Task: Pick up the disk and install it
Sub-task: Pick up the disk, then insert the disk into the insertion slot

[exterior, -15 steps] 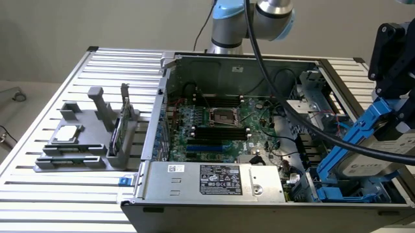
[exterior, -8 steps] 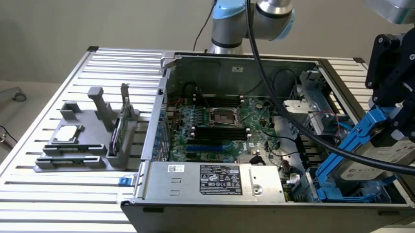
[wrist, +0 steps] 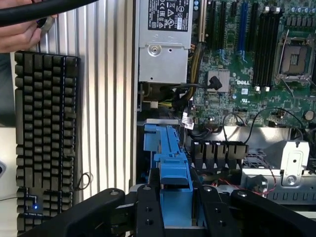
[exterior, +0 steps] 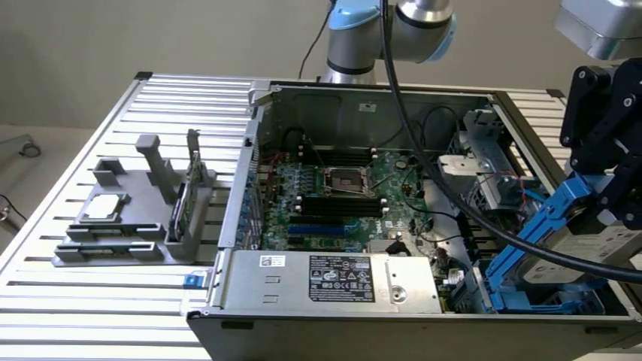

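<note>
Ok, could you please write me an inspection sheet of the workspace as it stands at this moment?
Surface: slatted metal table carrying an open computer case.
Job's things: the disk in its blue carrier, held tilted over the case's end at the exterior view's right; not yet seated.
Clutter: grey fixture beside the case, with a small chip and a green card on it.
Grippers: gripper shut on the disk's carrier.
Cables: thick black cable from the arm, crossing over the case; thin wires inside the case.
Surroundings: keyboard next to the slats; a person's hand near its end.
</note>
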You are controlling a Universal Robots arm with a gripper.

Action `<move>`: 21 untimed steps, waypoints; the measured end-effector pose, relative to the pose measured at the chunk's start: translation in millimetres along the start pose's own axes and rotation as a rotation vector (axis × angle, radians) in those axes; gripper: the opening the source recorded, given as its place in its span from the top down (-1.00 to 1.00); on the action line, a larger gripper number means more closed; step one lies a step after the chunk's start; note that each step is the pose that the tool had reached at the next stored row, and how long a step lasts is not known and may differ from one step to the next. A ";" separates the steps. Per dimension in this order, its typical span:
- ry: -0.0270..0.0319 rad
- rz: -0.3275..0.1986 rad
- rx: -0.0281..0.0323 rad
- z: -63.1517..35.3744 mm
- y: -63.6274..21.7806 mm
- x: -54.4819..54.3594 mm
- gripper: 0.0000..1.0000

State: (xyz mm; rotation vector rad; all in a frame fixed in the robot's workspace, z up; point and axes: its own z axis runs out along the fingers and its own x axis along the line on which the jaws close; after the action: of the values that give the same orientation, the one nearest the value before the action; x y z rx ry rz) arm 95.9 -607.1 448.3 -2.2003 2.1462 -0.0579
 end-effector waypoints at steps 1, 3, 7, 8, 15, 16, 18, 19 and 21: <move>0.0000 0.000 -0.0006 0.1 0.0 -0.3 0.35; 0.0001 0.000 -0.0025 0.2 -0.1 -1.5 0.35; -0.0001 0.000 -0.0057 0.3 -0.4 -5.4 0.35; 0.0001 0.000 -0.0059 0.5 -0.9 -5.3 0.35; 0.0000 0.000 -0.0072 6.0 -2.3 -5.2 0.35; 0.0001 0.000 -0.0075 6.8 -2.3 -5.2 0.35; -0.0002 0.000 -0.0082 8.1 -2.3 -5.4 0.35; -0.0003 0.000 -0.0087 8.6 -2.3 -5.5 0.35; 0.0000 0.000 -0.0097 9.3 -2.4 -6.1 0.35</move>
State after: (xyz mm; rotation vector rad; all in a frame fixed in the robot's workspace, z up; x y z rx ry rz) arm 98.8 -600.8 439.4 -2.2052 2.1514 -0.0475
